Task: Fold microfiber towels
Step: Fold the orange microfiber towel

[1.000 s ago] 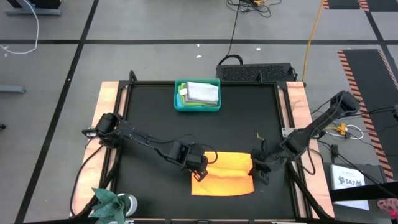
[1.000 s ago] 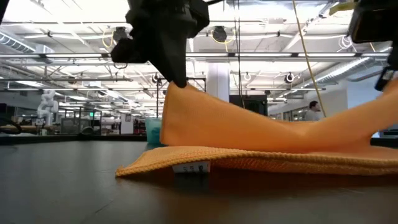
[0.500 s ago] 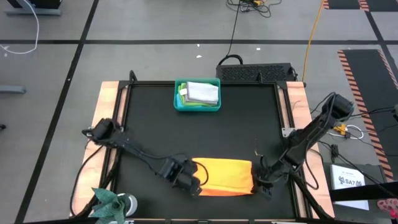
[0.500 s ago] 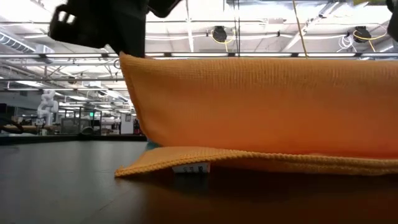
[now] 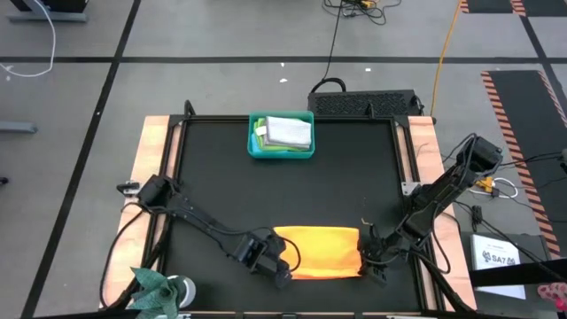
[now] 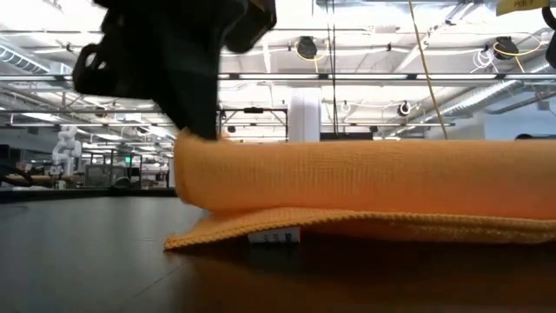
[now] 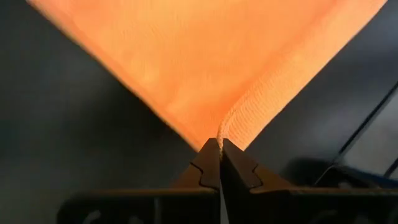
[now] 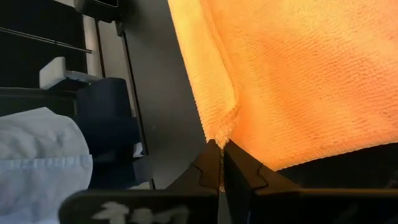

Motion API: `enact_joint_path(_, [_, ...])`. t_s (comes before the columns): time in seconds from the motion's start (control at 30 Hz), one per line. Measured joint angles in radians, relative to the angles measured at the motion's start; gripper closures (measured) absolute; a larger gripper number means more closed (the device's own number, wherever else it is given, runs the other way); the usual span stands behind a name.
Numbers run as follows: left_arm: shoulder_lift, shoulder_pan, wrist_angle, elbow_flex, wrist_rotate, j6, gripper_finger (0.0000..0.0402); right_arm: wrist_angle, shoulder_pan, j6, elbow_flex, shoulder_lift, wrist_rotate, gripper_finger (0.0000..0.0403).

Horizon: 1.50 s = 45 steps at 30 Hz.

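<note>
Orange-yellow towel: a second ago spread wide at lower centre of the high view, with its raised edge sloping in the low view. Now a narrow band, upper layer dropped low and nearly level over the bottom layer.

Left gripper: moved from the towel's upper left corner down toward the bottom edge of the frame, pinching a corner.

Right gripper: likewise shifted lower, clamped on the right corner.
</note>
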Motion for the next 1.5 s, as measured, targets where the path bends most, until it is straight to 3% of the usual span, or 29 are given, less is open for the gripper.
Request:
enact_joint_path(0.13, [0.028,-0.002,0.007,-0.001,0.076,0.001,0.04,-0.002,0.0,0.0,0.0,0.0,-0.028,0.0403])
enact_joint_path(0.27, [0.03,-0.005,0.01,0.0,0.087,0.003,0.0386,-0.001,0.0,0.0,0.0,0.0,-0.049,0.0394])
enact_joint_path(0.7, [0.03,-0.011,0.012,0.0,0.119,0.021,0.0253,-0.062,0.0,-0.024,0.0,0.0,-0.052,0.0282])
enact_joint_path(0.97, [0.03,-0.04,-0.239,0.0,0.149,-0.036,0.0237,-0.238,0.0,-0.034,0.0,-0.002,-0.108,0.0262])
enact_joint_path(1.07, [0.03,-0.042,-0.284,0.0,0.108,-0.077,0.0236,-0.242,-0.005,-0.038,0.0,-0.002,-0.12,0.0263])
enact_joint_path(1.33, [0.03,0.034,-0.276,0.0,-0.143,-0.115,0.0236,-0.318,-0.098,-0.144,0.0,-0.042,-0.103,0.0265])
enact_joint_path(1.5, [0.03,0.125,-0.274,0.0,-0.17,-0.049,0.0236,-0.508,-0.223,-0.213,0.0,-0.114,-0.099,0.0265])
